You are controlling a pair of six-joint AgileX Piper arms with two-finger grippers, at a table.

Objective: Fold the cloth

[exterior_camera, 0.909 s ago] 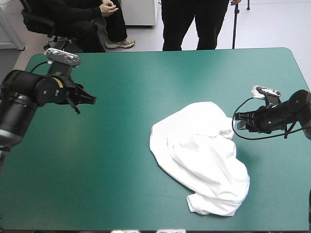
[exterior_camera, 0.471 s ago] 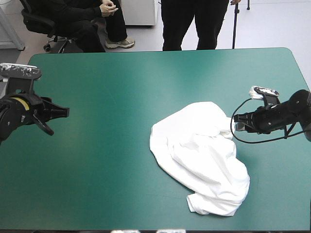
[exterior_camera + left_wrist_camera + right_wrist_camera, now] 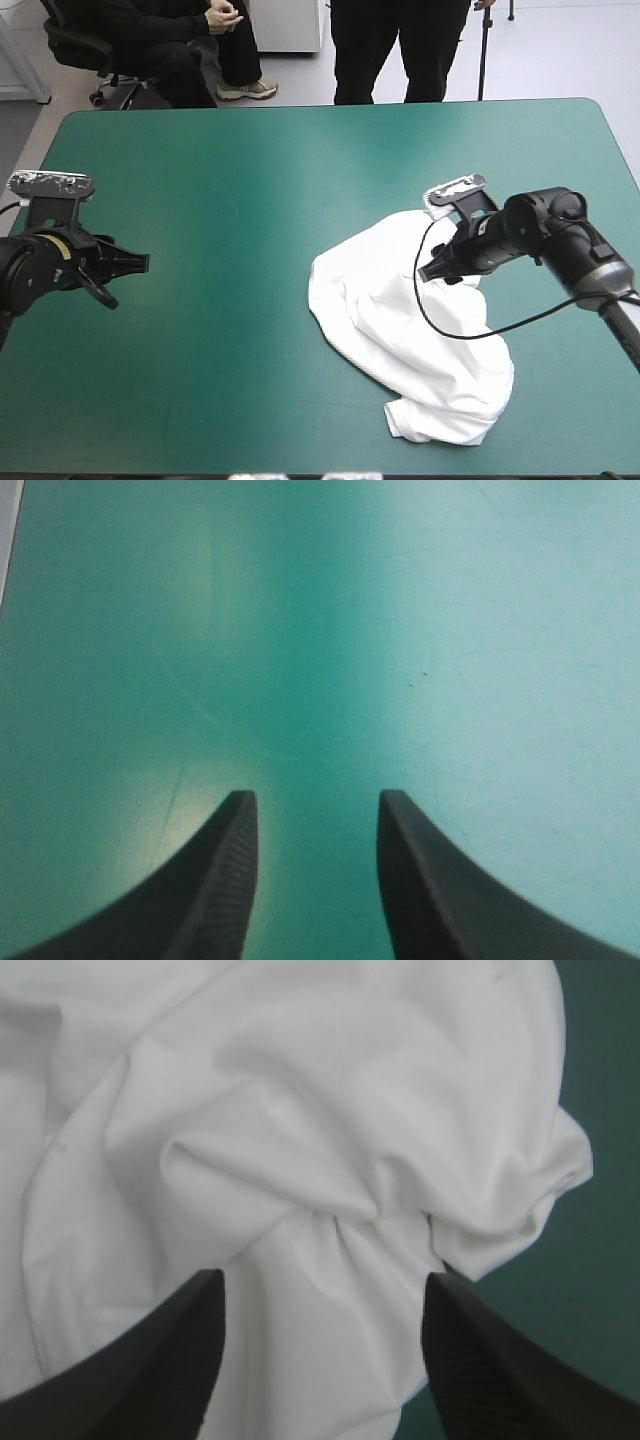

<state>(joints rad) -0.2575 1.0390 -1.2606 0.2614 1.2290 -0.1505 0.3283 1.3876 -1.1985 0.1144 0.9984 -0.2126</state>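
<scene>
The white T-shirt [image 3: 405, 325] lies as a crumpled heap on the right half of the teal-green table [image 3: 250, 180]. My right gripper [image 3: 432, 272] hovers over the heap's far right part, fingers open. In the right wrist view the T-shirt [image 3: 300, 1140] fills the space ahead of that gripper [image 3: 322, 1305], a bunched fold between and just beyond the fingers. My left gripper [image 3: 140, 263] stays near the table's left edge, far from the cloth. It is open [image 3: 316, 820] over bare cover.
The teal-green cover [image 3: 400, 630] alone lies ahead of the left gripper. Bare cover [image 3: 600, 1260] shows beside the heap's edge in the right wrist view. The heap's near end [image 3: 440, 425] lies close to the table's front edge.
The right gripper has swung from beside the heap's right edge to over the cloth. The left arm drew back to the table's left edge earlier and now has edged slightly inward.
</scene>
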